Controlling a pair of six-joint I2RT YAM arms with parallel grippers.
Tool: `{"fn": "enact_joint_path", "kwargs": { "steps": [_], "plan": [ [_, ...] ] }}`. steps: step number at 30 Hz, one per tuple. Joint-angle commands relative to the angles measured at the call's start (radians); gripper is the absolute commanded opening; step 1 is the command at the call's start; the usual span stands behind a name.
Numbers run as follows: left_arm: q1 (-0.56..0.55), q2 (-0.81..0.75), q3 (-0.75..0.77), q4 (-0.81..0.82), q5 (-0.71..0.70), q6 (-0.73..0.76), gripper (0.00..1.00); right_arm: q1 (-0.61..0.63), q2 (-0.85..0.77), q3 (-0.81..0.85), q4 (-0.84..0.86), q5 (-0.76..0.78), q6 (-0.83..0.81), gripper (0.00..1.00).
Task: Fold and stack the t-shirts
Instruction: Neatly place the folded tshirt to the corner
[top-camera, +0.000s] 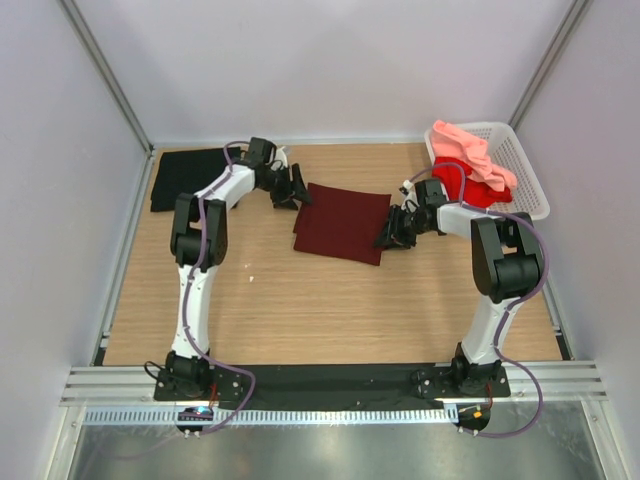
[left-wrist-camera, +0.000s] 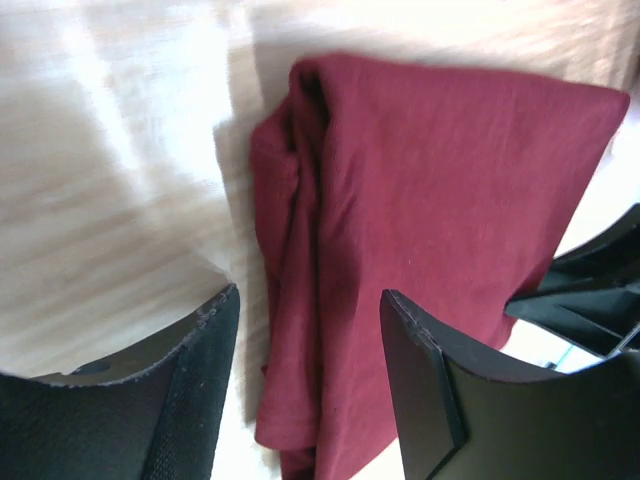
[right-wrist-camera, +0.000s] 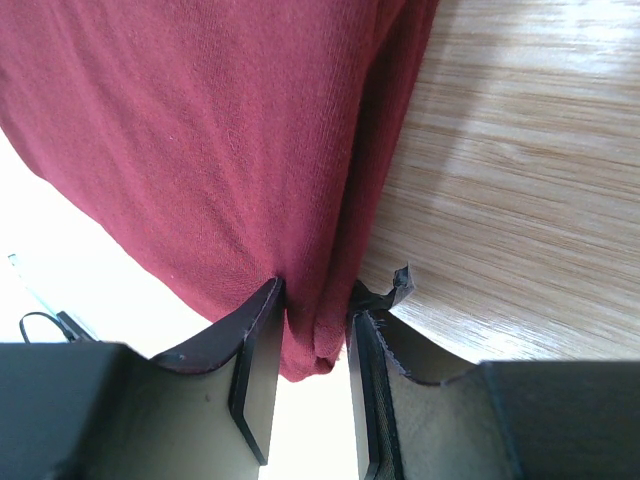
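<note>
Right now my right gripper is pinched tight on the right edge of the dark maroon t-shirt, with a fold of cloth squeezed between its two fingers. My left gripper is spread wide over the shirt's bunched left edge and holds nothing. I cannot tell whether its fingertips touch the cloth. The maroon shirt lies folded into a rough rectangle in the middle of the wooden table, between my two grippers. The black t-shirt lies flat at the far left corner. The bright red t-shirt sits in the white basket at the far right, with the salmon pink t-shirt heaped over it.
</note>
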Motion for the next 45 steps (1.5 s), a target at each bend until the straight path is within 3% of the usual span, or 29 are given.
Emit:
{"fn": "enact_joint_path", "kwargs": {
  "steps": [1,24,27,28,30,31,33,37,41,42,45],
  "plan": [
    [-0.009,0.027,0.055,-0.027,-0.015,0.041,0.6,-0.003,-0.044,-0.014,-0.054,0.042,-0.023,0.37],
    [-0.087,0.055,-0.005,-0.023,-0.129,0.061,0.52,-0.002,-0.081,-0.028,-0.04,0.035,-0.011,0.37],
    [-0.094,0.038,-0.017,-0.02,-0.156,0.045,0.37,-0.003,-0.091,-0.031,-0.042,0.03,-0.002,0.37],
    [-0.094,0.032,-0.02,-0.02,-0.167,0.044,0.23,-0.002,-0.105,-0.033,-0.042,0.03,0.0,0.37],
    [-0.107,0.012,-0.019,-0.023,-0.191,0.036,0.08,-0.002,-0.124,-0.033,-0.042,0.025,0.018,0.38],
    [-0.112,-0.012,-0.017,-0.023,-0.199,0.027,0.0,-0.002,-0.143,-0.036,-0.039,0.019,0.024,0.4],
    [-0.124,-0.031,0.013,-0.059,-0.221,0.019,0.0,0.001,-0.168,-0.036,-0.036,0.018,0.047,0.43],
    [-0.126,-0.032,0.143,-0.231,-0.335,0.021,0.0,0.0,-0.214,-0.017,-0.104,0.05,0.054,0.61],
    [-0.124,-0.043,0.214,-0.341,-0.428,0.059,0.0,0.001,-0.274,-0.016,-0.164,0.105,0.055,0.7],
    [-0.121,-0.04,0.233,-0.366,-0.446,0.067,0.01,0.001,-0.303,-0.016,-0.17,0.117,0.058,0.78],
    [-0.118,-0.025,0.328,-0.484,-0.562,0.103,0.0,0.0,-0.354,-0.017,-0.172,0.12,0.073,0.84]
  ]
}}
